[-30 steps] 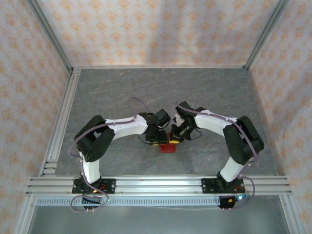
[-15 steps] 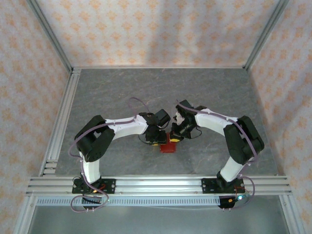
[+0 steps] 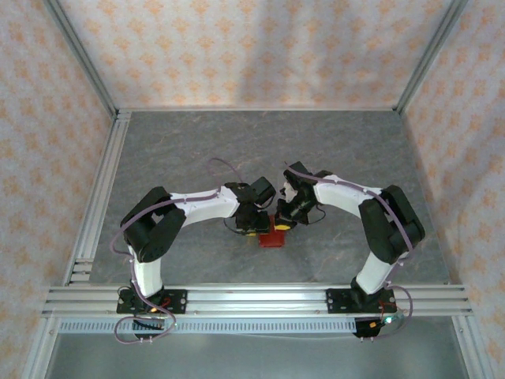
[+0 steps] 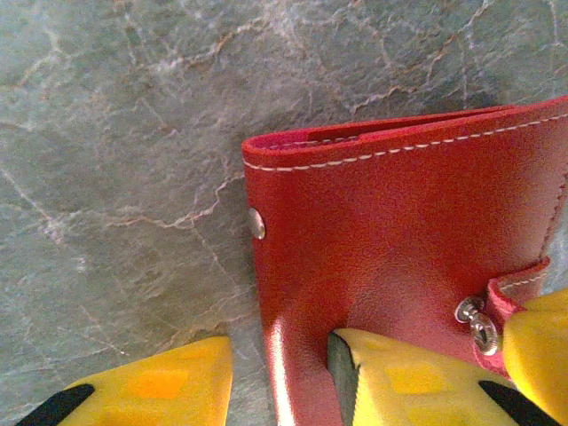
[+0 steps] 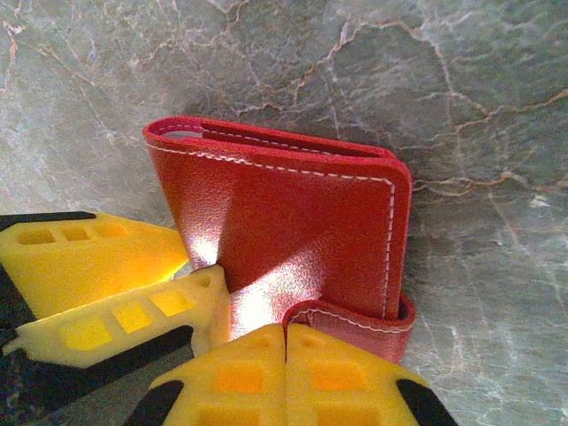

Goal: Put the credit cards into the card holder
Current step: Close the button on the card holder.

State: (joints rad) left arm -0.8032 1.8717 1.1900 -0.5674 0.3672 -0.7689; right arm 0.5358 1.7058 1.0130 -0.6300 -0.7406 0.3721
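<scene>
Red, white-stitched card holder [image 5: 293, 231], folded shut

The red card holder [image 4: 390, 257] runs off the left wrist picture's right edge; overhead, the wrists cover most of it [image 3: 273, 238].

The desk [image 3: 197, 150] is a grey, marble-veined slab with pale cracks across it. Directly on it lies the red card holder [image 3: 274, 235], folded shut, near the front edge at the middle, its stitched cover up and snap tab wrapped round.
</scene>
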